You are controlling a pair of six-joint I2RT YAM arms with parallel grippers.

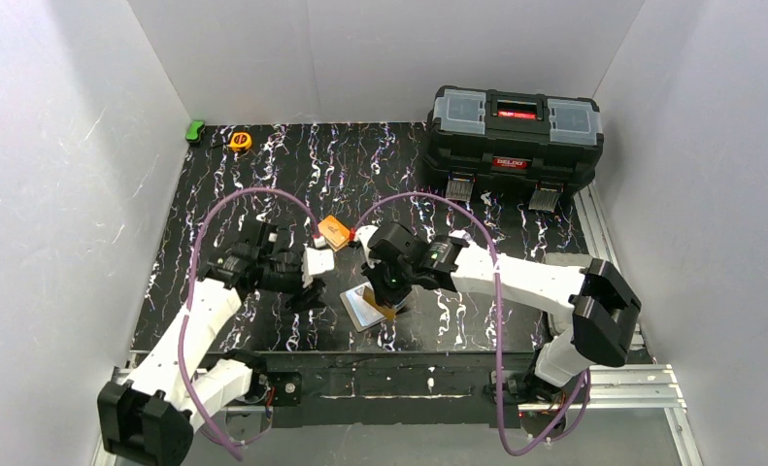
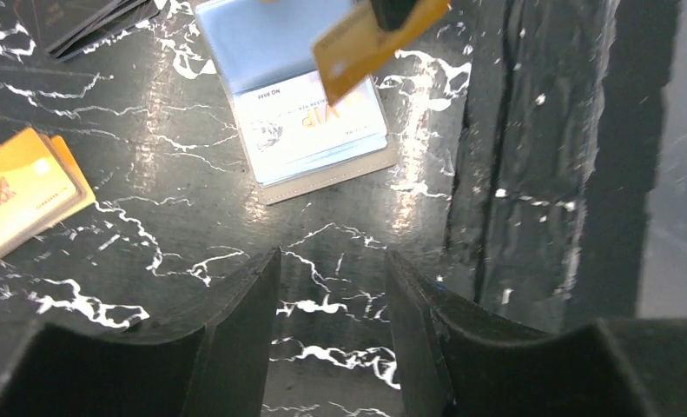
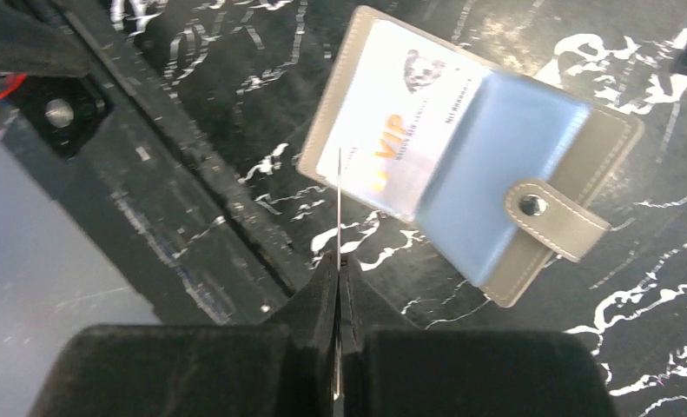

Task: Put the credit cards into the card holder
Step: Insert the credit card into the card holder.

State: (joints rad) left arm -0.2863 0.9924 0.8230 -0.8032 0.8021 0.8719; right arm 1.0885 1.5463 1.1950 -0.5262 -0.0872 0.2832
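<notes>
Right gripper (image 3: 339, 265): clamped on a gold card (image 2: 370, 43) — edge-on in its own wrist view, tilted over the holder.
Left gripper (image 2: 333, 265): jaws apart, nothing between them, above the marbled mat (image 1: 263, 194).
Card holder (image 1: 361, 311): lying open near the mat's front edge — VIP card (image 3: 383, 139) in a pocket.
Orange stack (image 1: 334, 231): at 11 o'clock from the holder, apart.

Matt stitched leather-like card holder (image 3: 613, 143), glossy clear plastic pockets (image 3: 496, 165), shiny metal snap (image 3: 531, 206), glossy marbled table (image 2: 340, 252).
</notes>
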